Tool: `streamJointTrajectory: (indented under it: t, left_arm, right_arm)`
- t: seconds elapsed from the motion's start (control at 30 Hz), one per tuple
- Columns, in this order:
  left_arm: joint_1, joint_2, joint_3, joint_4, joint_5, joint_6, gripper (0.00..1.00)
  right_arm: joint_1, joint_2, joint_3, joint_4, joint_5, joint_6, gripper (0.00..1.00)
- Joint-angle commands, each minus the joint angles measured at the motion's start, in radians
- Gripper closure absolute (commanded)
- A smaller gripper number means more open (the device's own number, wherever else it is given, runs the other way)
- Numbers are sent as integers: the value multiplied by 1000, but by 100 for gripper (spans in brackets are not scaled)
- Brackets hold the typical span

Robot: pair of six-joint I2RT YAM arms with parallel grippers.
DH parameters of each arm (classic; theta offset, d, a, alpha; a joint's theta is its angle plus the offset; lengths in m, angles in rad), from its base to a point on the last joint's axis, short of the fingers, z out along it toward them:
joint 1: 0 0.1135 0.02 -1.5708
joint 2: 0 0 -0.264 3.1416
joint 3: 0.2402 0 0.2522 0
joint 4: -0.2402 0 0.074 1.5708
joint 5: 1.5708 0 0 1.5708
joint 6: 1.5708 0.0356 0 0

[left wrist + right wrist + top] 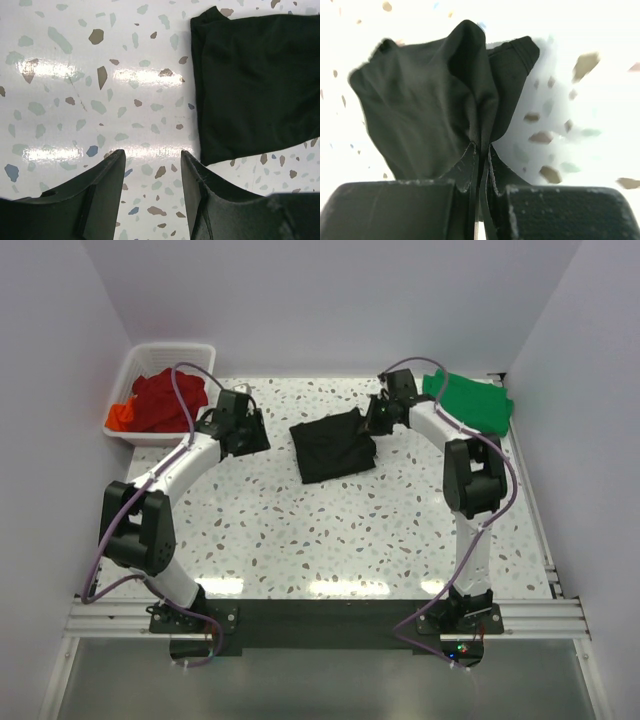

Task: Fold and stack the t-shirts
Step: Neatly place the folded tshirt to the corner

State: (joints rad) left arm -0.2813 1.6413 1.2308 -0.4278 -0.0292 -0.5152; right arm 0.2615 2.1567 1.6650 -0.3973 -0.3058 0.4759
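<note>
Black t-shirt (333,445) folded, mid bench (300,540). R end effector (481,150) pinching its right edge; L end effector (152,165) agape, empty, just beside. Advice: lift edge low, w/o undoing fold, toward green t-shirt (470,400).

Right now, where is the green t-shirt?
In the top view the green t-shirt lies at the table's far right corner, just right of the right pincer, which pinches the black t-shirt.

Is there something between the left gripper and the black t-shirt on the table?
Nothing visible. The left gripper is open over bare table, and the black t-shirt lies just to its right with only speckled surface between them. The right gripper pinches the shirt's other edge.
</note>
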Motion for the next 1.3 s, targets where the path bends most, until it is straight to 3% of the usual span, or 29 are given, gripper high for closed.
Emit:
streamJointTrajectory:
  t: [0.0,0.5,0.77,0.97,1.27]
  left_arm:
    - [11,-38,-2,21,8,-5,47]
    - [10,-17,19,1,6,-6,47]
    - [11,-24,21,-19,-5,-5,47]
    - [10,-14,22,-32,-12,-6,47]
    - [11,12,27,-43,-14,-8,47]
  right_arm:
    - [-5,-1,137,-120,157,-106,100]
    - [-27,71,418,-193,539,-207,100]
    - [-100,184,634,-227,622,-269,100]
    - [-154,160,627,-177,711,-298,100]
    - [-162,153,625,-66,971,-376,100]
